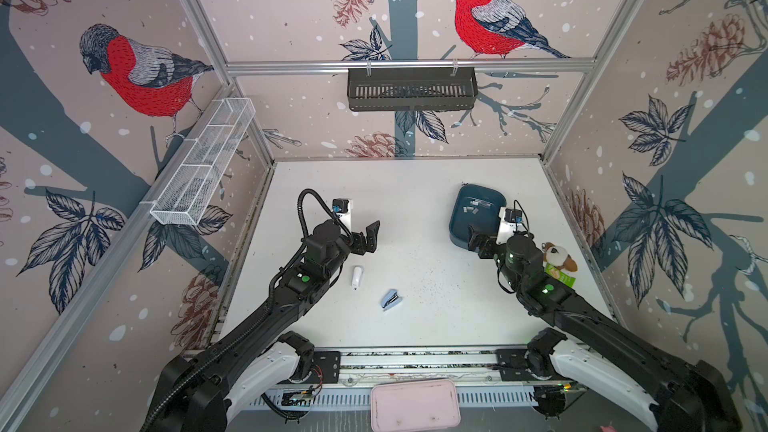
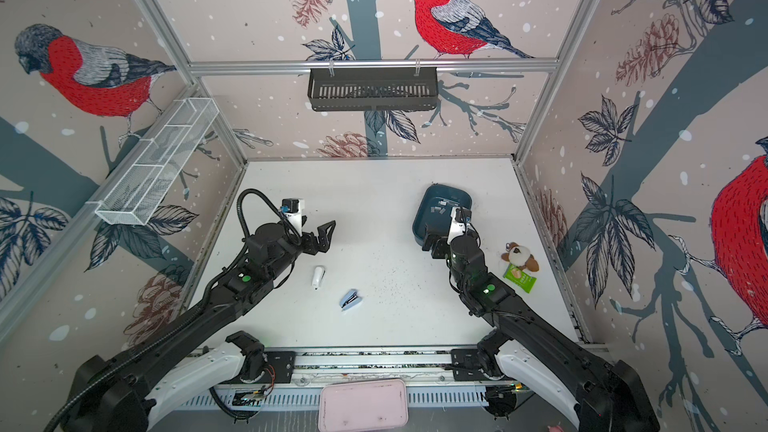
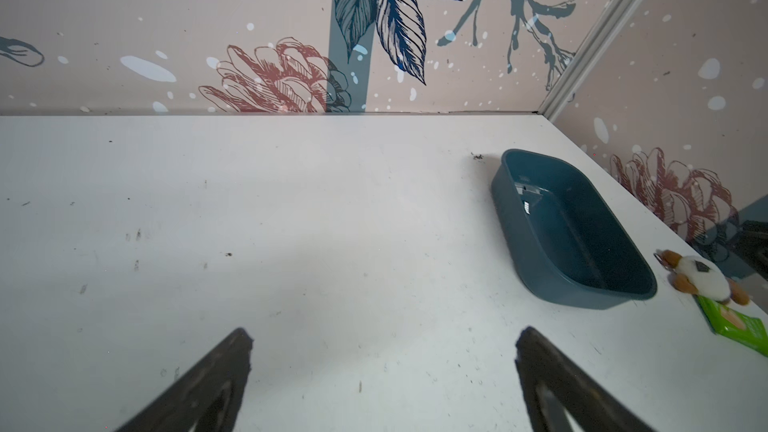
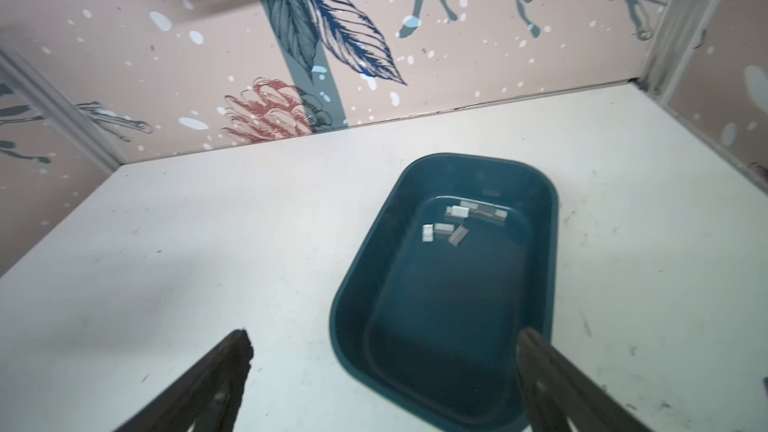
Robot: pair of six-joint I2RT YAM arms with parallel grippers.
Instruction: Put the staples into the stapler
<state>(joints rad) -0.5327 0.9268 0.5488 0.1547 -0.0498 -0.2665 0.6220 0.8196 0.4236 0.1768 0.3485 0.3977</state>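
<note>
Tabletop point(image 4: 208, 243): staples point(image 4: 457, 211) in teal bin point(image 4: 357, 317), beyond spread right jaws.

White table point(image 1: 407, 201): teal tub point(image 1: 461, 226) far right; plush toy point(image 1: 559, 257) on green packet point(image 1: 565, 280), right edge; blue stapler point(image 1: 391, 299) and small white object point(image 1: 357, 277) near centre.

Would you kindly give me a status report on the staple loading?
Left gripper, right gripper open, empty. Staples in teal tub. Blue stapler front-centre, untouched. Nothing obstructing.
</note>
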